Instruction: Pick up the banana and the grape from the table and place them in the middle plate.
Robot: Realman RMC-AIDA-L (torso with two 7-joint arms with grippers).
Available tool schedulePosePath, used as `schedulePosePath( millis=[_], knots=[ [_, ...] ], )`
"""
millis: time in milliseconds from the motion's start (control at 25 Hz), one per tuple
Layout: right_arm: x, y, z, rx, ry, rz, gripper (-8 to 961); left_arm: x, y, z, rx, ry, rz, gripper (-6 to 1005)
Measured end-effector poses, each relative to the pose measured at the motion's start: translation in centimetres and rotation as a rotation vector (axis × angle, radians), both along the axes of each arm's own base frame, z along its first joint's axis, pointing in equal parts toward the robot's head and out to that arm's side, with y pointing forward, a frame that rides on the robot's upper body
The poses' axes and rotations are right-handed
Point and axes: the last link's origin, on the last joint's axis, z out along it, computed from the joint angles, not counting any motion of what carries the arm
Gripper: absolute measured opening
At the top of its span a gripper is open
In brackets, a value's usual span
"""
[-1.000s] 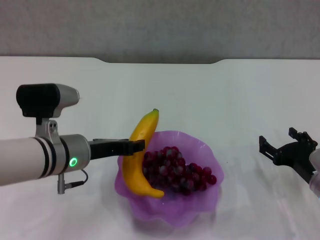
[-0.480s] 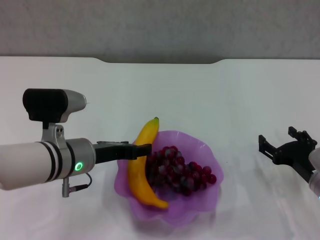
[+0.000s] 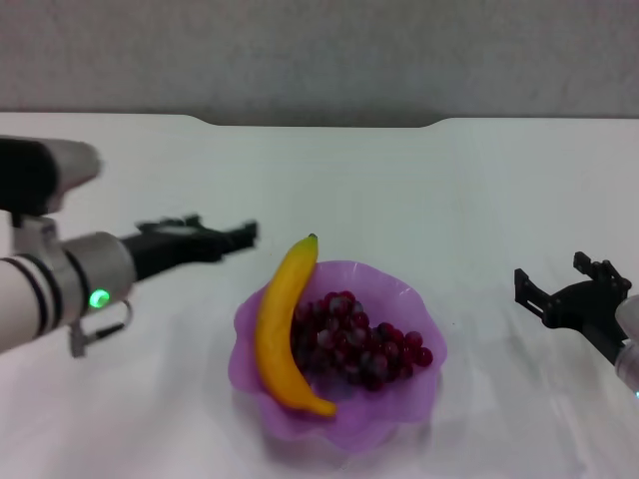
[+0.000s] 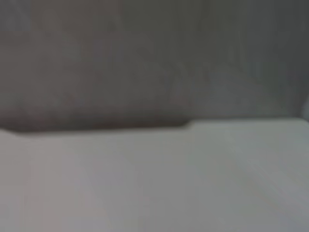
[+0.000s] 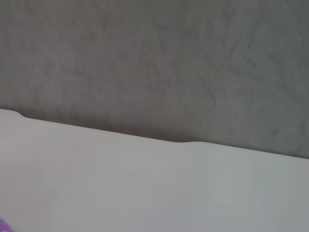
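my left gripper [image 3: 235,236] hangs above the table [image 3: 419,190], off the left side of the middle plate [image 3: 399,299] and clear of it. it carries nothing; motion blur softens its tip, so i cannot tell how far it is parted.

the banana [image 3: 283,324] lies in the left half of the middle plate, its dark tip poking out over the far rim and its lower end curling toward the near rim. the grape [image 3: 361,341] bunch fills the centre and right half of the same plate, touching the banana along its inner curve.

my right gripper [image 3: 561,296] is parked well to the right of the plate, low over the table, with its black prongs spread apart and holding nothing.

the left wrist view shows only blurred white tabletop and a grey wall [image 4: 154,58] behind it. the right wrist view shows the table's notched far edge, the same wall, and a sliver of purple plate rim at one corner.
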Motion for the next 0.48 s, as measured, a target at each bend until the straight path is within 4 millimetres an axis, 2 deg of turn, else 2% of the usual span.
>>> schedulePosePath(
  millis=[160,320,400,480],
  knots=[
    [-0.2,0.1,-0.1,-0.002,0.001,0.007,892,-1.6,0.5,1.0,0.215,0.124,-0.029,891],
    [-0.3,0.2,-0.1,-0.003,0.002,0.010,892,-2.9,-0.1,0.1,0.383,0.240,-0.038,891],
    [-0.3,0.1,-0.2,-0.005,0.002,0.009,892,-3.9,-1.1,-0.8,0.526,0.319,-0.054,891],
    [-0.4,0.1,-0.2,-0.009,0.000,0.012,892,-4.2,-1.6,-1.0,0.583,0.338,-0.066,890]
  ],
)
